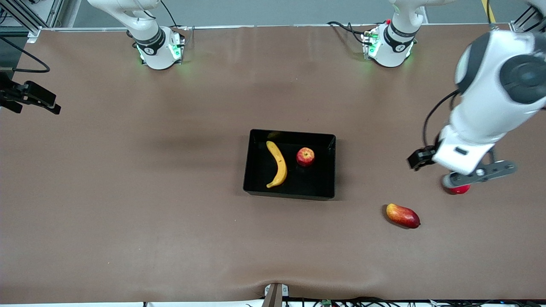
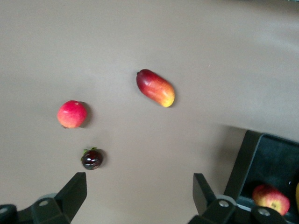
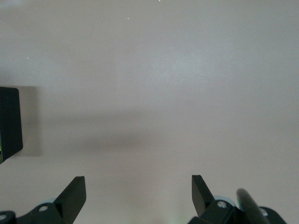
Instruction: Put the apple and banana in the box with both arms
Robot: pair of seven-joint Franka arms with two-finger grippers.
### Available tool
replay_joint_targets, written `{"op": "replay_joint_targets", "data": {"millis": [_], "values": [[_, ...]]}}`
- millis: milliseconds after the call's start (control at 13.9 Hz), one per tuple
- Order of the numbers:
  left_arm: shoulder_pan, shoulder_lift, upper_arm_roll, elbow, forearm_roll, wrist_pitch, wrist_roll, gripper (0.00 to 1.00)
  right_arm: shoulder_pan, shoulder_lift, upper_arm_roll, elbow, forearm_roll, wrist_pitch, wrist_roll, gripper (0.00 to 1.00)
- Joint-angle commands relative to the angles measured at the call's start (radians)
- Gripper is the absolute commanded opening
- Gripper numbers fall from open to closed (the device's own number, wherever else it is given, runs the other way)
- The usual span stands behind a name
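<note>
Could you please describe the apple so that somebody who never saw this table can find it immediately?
Find the black box in the middle of the table. Two fruits lie in it: a long yellow banana and, beside it toward the left arm's end, the apple. It is small, round and red with yellowish streaks, the only round fruit in the box.

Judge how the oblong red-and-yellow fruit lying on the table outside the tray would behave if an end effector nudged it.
The mango-like fruit is oblong and rounded, so it would probably roll about its long axis when pushed from the side, and pivot if nudged at a tip. Its skin looks smooth and glossy, so fingers might slip. It lies on the bare table, with nothing close by to stop it.
</note>
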Motion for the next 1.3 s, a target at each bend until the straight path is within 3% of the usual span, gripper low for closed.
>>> {"op": "replay_joint_targets", "data": {"millis": [0,216,432,720,1225], "values": [[0.007,-0.09,0.046,-0.047,-0.051,-0.05,0.16,1.0,-0.005,0.002,0.005,0.01,-0.014,-0.006,0.001,1.0],[-0.002,-0.209,0.145,-0.132,-0.144,-0.084,0.262,1.0,-0.002,0.002,0.005,0.009,-0.014,-0.006,0.001,1.0],[-0.095,-0.318,0.285,-0.226,-0.192,-0.085,0.302,1.0,-0.002,0.002,0.005,0.007,-0.015,-0.006,0.001,1.0],[-0.094,-0.397,0.281,-0.308,-0.212,-0.084,0.304,1.0,-0.004,0.002,0.005,0.007,-0.015,-0.008,0.0,1.0],[-0.092,-0.394,0.281,-0.309,-0.217,-0.085,0.304,1.0,0.007,0.001,0.007,0.015,-0.021,-0.005,0.001,1.0]]}}
